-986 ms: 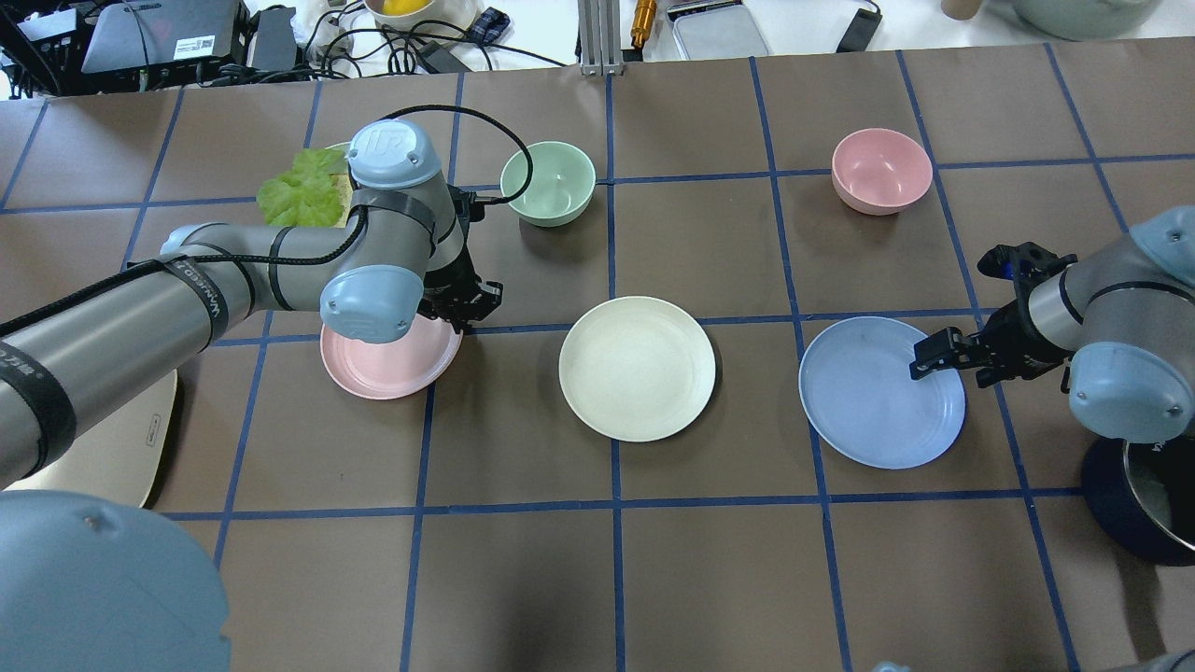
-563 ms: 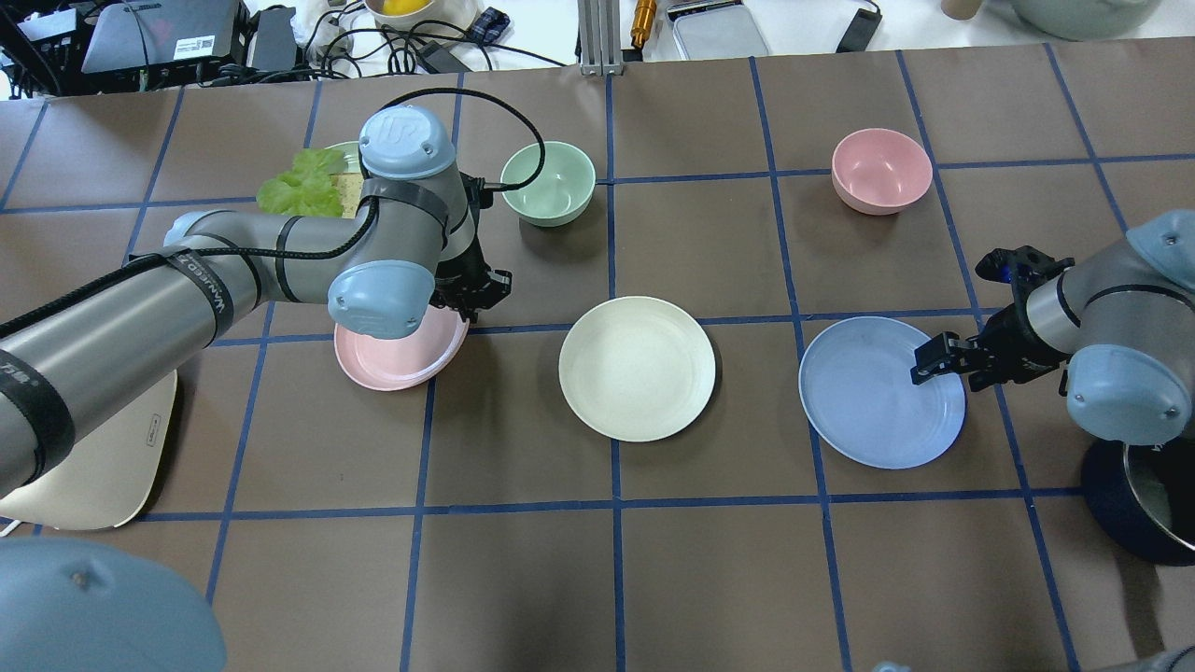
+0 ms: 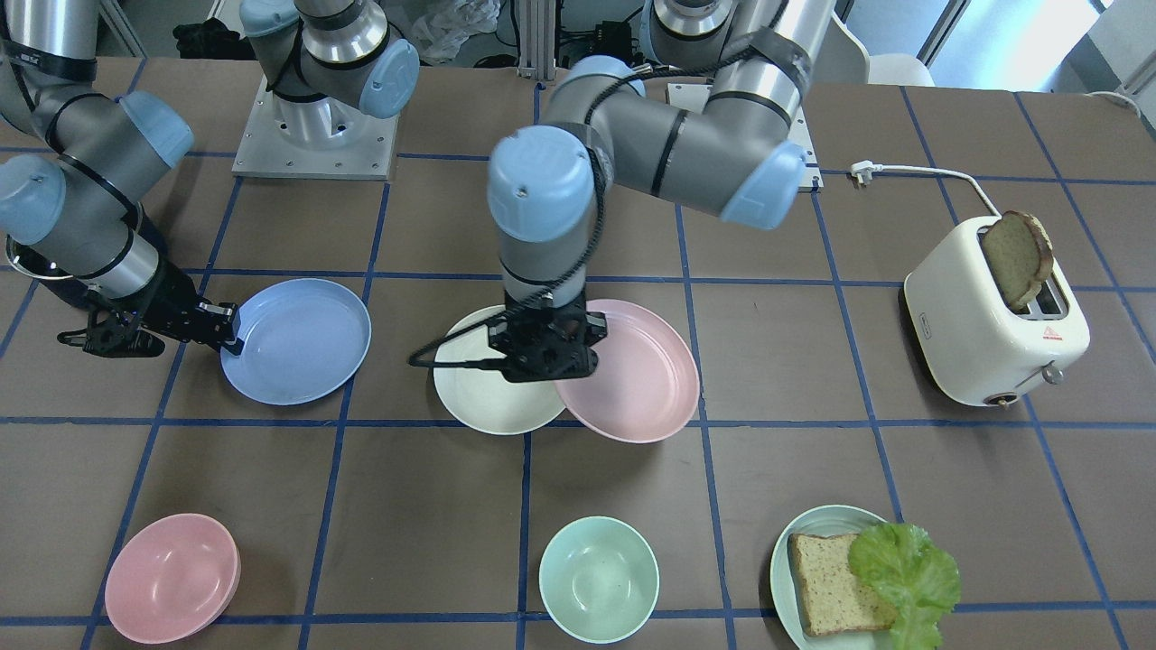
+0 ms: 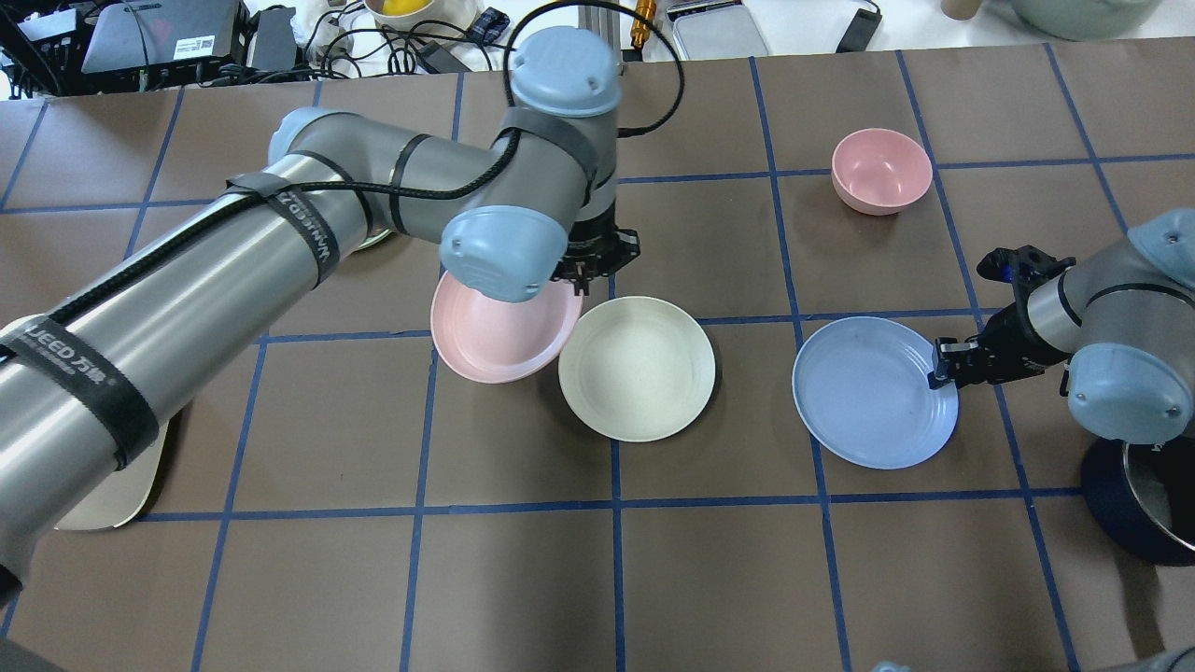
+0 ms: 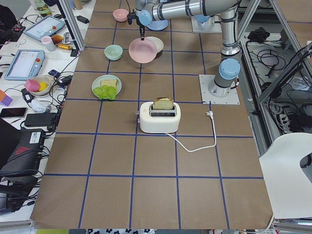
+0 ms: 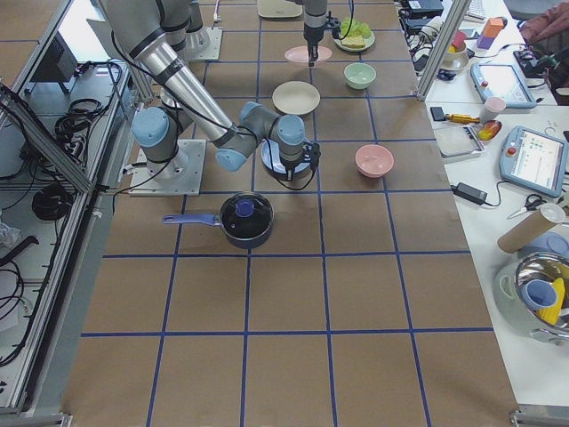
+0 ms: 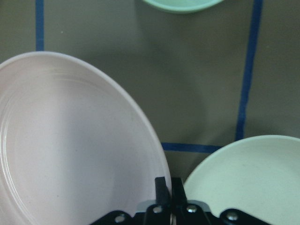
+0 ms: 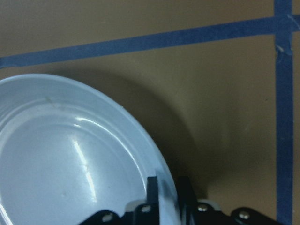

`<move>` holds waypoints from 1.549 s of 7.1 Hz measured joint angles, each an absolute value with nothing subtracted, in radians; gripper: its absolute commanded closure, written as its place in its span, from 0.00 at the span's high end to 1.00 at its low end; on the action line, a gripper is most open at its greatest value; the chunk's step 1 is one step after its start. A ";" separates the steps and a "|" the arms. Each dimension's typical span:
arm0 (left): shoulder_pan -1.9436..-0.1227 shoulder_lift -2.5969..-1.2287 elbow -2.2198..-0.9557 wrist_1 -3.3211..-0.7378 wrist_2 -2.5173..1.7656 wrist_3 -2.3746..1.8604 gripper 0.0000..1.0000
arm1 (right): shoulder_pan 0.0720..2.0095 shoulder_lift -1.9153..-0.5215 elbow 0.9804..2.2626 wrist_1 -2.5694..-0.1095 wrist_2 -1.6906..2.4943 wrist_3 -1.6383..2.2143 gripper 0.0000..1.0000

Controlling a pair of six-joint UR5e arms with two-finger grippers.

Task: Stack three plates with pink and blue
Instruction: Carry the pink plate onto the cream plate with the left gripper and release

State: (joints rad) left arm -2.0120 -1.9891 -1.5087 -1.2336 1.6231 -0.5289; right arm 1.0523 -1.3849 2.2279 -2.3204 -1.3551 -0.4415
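My left gripper (image 4: 594,265) is shut on the rim of the pale pink plate (image 4: 495,336) and holds it tilted above the table. The plate's edge overlaps the left edge of the cream-white plate (image 4: 637,369), which lies flat at the centre. In the left wrist view, the fingertips (image 7: 161,186) pinch the pink plate (image 7: 70,150) next to the cream plate (image 7: 253,178). My right gripper (image 4: 941,369) is closing on the right rim of the light blue plate (image 4: 868,392). In the right wrist view, the fingertips (image 8: 152,187) straddle the blue plate's (image 8: 70,159) rim.
A pink bowl (image 4: 881,168) stands at the back right. A mint bowl (image 3: 599,578) and a mint plate with bread and lettuce (image 3: 858,578) lie beyond the plates. A toaster (image 3: 993,325) stands on my left. A dark pot (image 4: 1144,504) stands beside my right arm.
My left gripper has carried the pink plate to the right, up to the cream plate. My right gripper has stayed at the blue plate's rim and begun to close on it; the plate shifted slightly left.
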 measured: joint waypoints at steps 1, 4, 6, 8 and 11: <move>-2.079 -2.015 -1.468 -1.252 1.624 -0.614 0.00 | 1.052 -1.388 2.224 -2.318 -1.355 -0.440 0.00; -2.148 -2.113 -1.426 -1.158 1.624 -0.729 0.00 | 1.052 -1.397 2.109 -2.178 -1.363 -0.439 0.00; -2.159 -2.155 -1.419 -1.149 1.620 -0.739 0.99 | 1.054 -1.400 1.980 -2.023 -1.366 -0.438 0.00; -2.162 -2.166 -1.424 -1.156 1.611 -0.736 1.00 | 1.057 -1.402 1.930 -1.966 -1.369 -0.436 0.00; -2.094 -2.098 -1.397 -1.271 1.581 -0.651 1.00 | 1.078 -1.411 1.874 -1.886 -1.361 -0.372 0.00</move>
State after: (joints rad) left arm -2.0936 -2.0985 -1.3966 -1.2714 1.5809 -0.6507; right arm 1.0777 -1.4107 1.8742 -1.8858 -1.3610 -0.3715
